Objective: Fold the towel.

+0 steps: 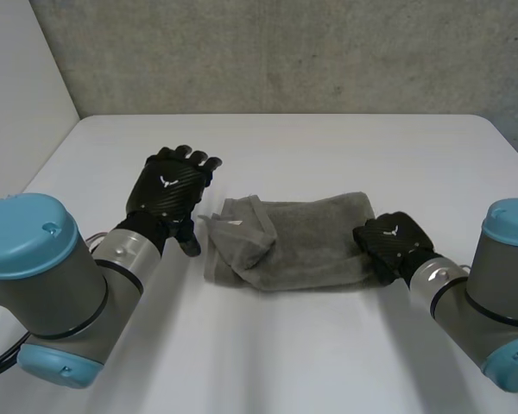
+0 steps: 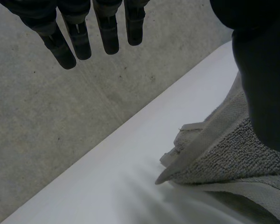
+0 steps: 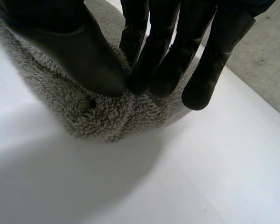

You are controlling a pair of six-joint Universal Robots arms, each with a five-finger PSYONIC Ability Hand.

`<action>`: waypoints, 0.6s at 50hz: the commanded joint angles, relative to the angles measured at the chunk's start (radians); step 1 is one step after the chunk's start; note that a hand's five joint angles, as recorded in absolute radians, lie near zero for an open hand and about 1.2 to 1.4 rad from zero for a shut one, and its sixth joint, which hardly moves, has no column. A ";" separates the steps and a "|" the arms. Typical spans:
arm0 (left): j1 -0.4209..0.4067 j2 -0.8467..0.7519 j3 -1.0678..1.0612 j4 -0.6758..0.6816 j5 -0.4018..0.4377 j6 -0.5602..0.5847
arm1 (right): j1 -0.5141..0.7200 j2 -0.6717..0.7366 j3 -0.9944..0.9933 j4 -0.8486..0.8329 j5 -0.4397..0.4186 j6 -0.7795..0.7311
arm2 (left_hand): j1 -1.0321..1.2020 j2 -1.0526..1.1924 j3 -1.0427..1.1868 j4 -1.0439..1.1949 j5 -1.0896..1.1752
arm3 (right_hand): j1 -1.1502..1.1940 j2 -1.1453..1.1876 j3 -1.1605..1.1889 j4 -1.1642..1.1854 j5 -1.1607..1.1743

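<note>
A grey towel (image 1: 302, 246) lies folded in the middle of the white table (image 1: 276, 354), with its left end bunched and a hemmed corner sticking up. My left hand (image 1: 168, 194) hovers just left of that end, fingers straight and spread, holding nothing. In the left wrist view its fingers (image 2: 79, 37) point at the wall, and the towel's hemmed corner (image 2: 210, 140) lies beside the thumb. My right hand (image 1: 390, 241) sits on the towel's right end. Seen from the right wrist, its thumb and fingers (image 3: 163, 51) pinch the towel's rounded edge (image 3: 98, 112) between them.
A concrete wall (image 1: 285, 52) rises behind the table's far edge. A pale wall (image 1: 17, 86) stands at the left. Bare tabletop runs all around the towel.
</note>
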 commanded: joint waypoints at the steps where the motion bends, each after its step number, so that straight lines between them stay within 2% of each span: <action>1: 0.003 0.012 0.004 -0.001 -0.001 -0.001 | 0.014 -0.048 -0.043 0.002 0.079 -0.052 | -0.076 -0.065 -0.055 -0.074 -0.204 | 0.129 0.061 0.060 0.054 0.069; 6: 0.009 0.019 0.010 -0.004 -0.003 -0.003 | 0.063 -0.070 -0.068 0.002 0.101 -0.130 | -0.076 -0.065 -0.055 -0.074 -0.204 | 0.129 0.061 0.060 0.054 0.069; 15: 0.044 0.084 0.015 -0.004 -0.003 -0.024 | 0.274 -0.050 -0.220 -0.007 0.098 -0.234 | -0.079 -0.068 -0.058 -0.077 -0.207 | 0.129 0.061 0.060 0.054 0.069; 22: 0.087 0.134 0.013 -0.007 -0.024 -0.113 | 0.481 0.128 -0.393 -0.006 0.085 -0.240 | -0.079 -0.068 -0.058 -0.077 -0.207 | 0.129 0.061 0.060 0.054 0.069; 30: 0.107 0.151 0.010 -0.007 -0.032 -0.119 | 0.549 0.275 -0.476 0.017 0.063 -0.239 | -0.079 -0.068 -0.058 -0.077 -0.207 | 0.129 0.061 0.060 0.054 0.069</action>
